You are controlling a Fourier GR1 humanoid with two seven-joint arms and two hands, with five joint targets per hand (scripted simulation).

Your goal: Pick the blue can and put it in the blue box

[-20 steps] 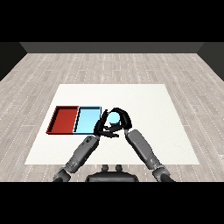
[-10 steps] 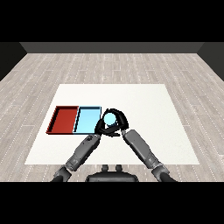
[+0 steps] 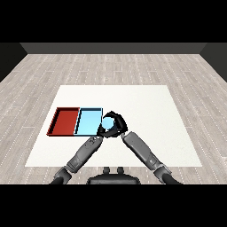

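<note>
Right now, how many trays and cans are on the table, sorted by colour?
Red tray: 1
Light blue tray: 1
Blue can, held in the right hand: 1
Total: 3

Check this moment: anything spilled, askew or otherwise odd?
Nothing stands out. The right hand curls round the blue can at the blue tray's right edge; the red tray lies squarely beside it.

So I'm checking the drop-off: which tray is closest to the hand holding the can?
The light blue tray, right beside the right hand curled round the blue can; the red tray lies beyond it.
</note>
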